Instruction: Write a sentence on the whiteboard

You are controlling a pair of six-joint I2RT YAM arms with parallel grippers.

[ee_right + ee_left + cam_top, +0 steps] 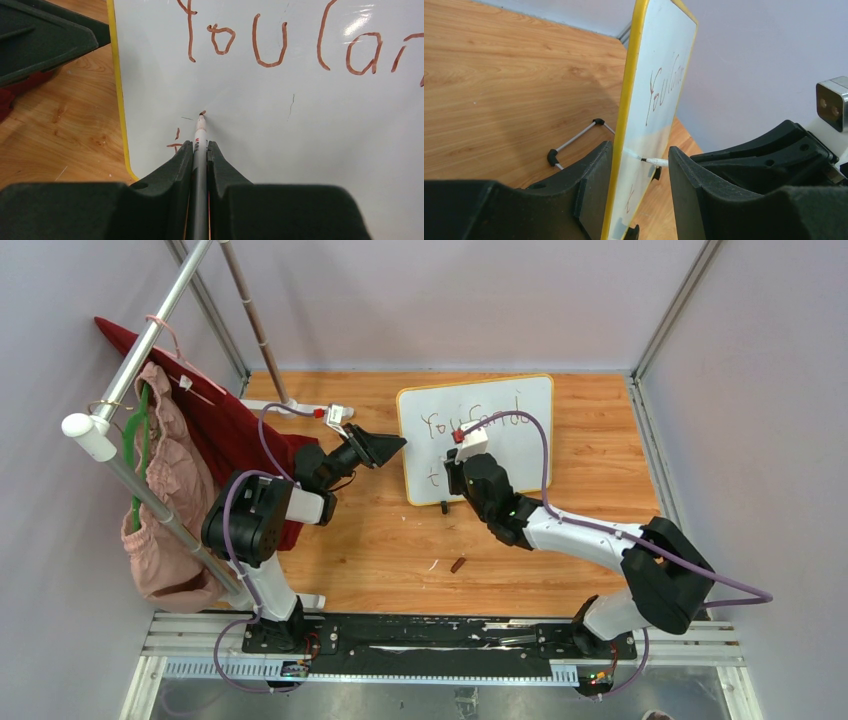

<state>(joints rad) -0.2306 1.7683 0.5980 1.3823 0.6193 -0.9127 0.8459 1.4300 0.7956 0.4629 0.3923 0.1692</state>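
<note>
The whiteboard (520, 405), white with a yellow rim, stands tilted at the back middle of the table. The sentence (470, 422) shows "You Can" in reddish-brown in the right wrist view (280, 45), with a small "t" (176, 142) below left. My right gripper (458, 468) is shut on a grey-white marker (200, 150) whose tip touches the board under "You". My left gripper (392, 447) is open, its jaws straddling the board's left rim (626, 125). One finger (591, 190) lies against the back. The other stands off the front, where the marker (656, 161) shows.
A reddish-brown marker cap (458, 564) lies on the wooden table in front of the board. A clothes rack (150, 340) with a red cloth and a pink garment (170, 500) stands at the left. The board's wire stand (574, 140) rests behind it.
</note>
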